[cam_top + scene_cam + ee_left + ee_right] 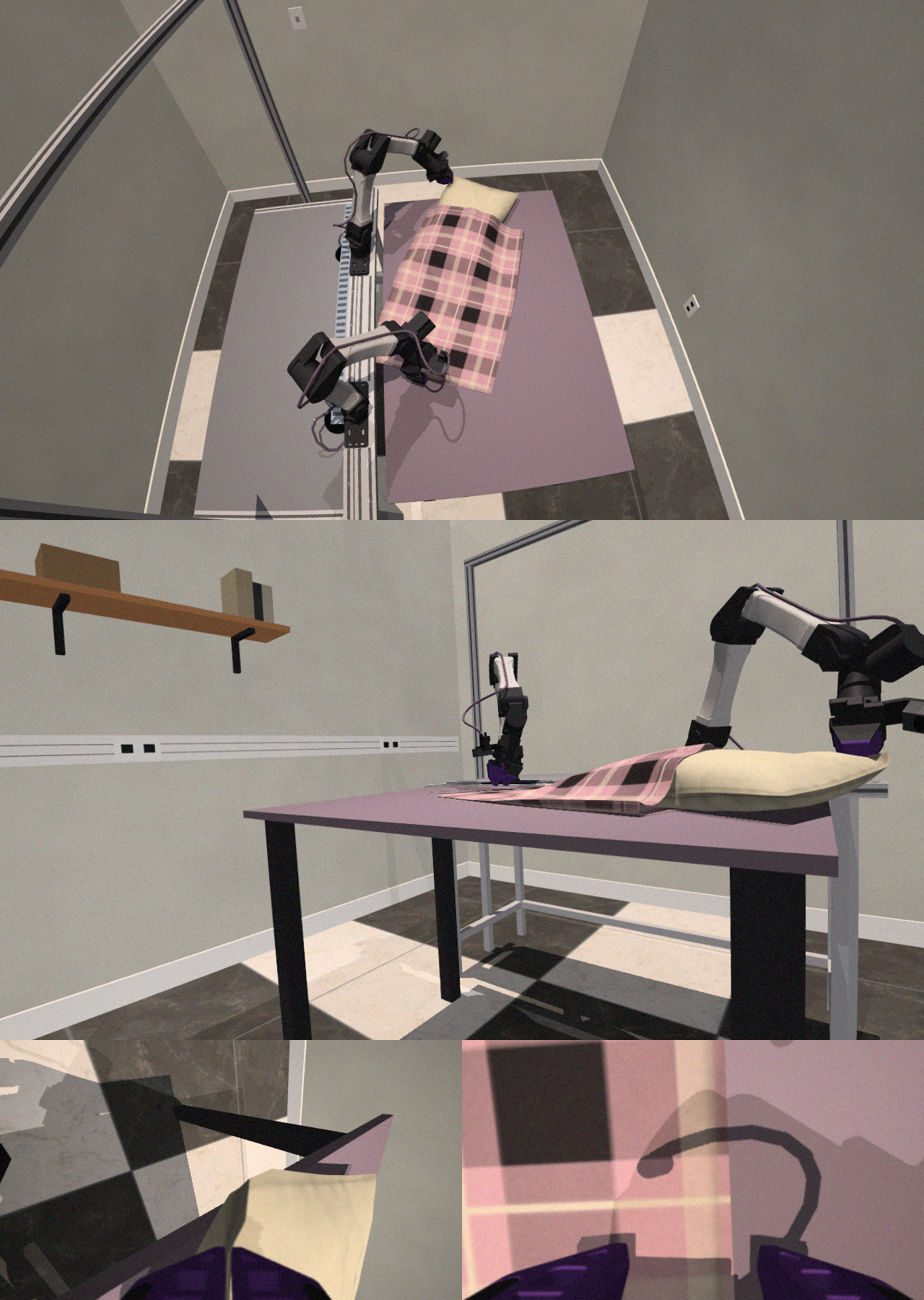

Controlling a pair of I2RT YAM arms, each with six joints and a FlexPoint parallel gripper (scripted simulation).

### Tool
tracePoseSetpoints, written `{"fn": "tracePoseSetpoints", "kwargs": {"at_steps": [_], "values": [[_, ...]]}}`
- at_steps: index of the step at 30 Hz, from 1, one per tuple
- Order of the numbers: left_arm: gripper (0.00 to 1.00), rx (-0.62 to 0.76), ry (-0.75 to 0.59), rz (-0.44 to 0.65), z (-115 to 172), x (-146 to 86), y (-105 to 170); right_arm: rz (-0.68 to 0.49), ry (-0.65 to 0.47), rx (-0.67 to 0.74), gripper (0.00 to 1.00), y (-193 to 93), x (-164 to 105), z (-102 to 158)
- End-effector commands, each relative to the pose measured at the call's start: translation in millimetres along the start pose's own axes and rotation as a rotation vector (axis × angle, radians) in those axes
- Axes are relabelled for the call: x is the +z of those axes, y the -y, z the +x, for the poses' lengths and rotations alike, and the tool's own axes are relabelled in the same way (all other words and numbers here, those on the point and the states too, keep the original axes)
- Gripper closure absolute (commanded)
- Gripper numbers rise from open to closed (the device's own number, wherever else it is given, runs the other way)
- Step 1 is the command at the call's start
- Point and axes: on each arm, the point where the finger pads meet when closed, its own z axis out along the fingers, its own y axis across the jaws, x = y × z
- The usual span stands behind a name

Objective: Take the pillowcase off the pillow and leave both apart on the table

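Note:
The cream pillow (478, 196) (762, 775) (307, 1213) sticks out of the open end of the pink plaid pillowcase (462, 271) (620, 781) (552, 1184). The rest of the pillowcase lies low and flat toward its closed end. How much of the pillow is inside is hidden. My left gripper (447, 183) (857, 752) (228, 1256) is shut on a corner of the pillow, which is drawn slightly up. My right gripper (502, 781) (693, 1254) is open, low over the closed-end edge of the pillowcase, its fingers on either side of that edge in the right wrist view. Nothing is held between them.
The mauve table (555, 401) (452, 818) (877, 1094) bears the pillowcase. The bare pillow end reaches the table's edge beside my left arm. The metal rail (356, 478) carrying both arm bases runs along one side. A wall shelf (161, 608) is well away.

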Motion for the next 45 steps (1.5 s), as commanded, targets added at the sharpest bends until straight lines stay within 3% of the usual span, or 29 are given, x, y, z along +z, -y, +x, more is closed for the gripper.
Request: {"fn": "tracePoseSetpoints", "kwargs": {"at_steps": [1, 45], "values": [[1.0, -0.003, -0.018, 0.003, 11.3, -6.0, 1.1, 0.0, 0.004, -0.011, 0.4, -0.4, 1.4, 0.0], [1.0, -0.003, -0.018, 0.003, 11.3, -6.0, 1.1, 0.005, 0.0, -0.017, 0.4, 1.9, 14.4, 6.5]]}}
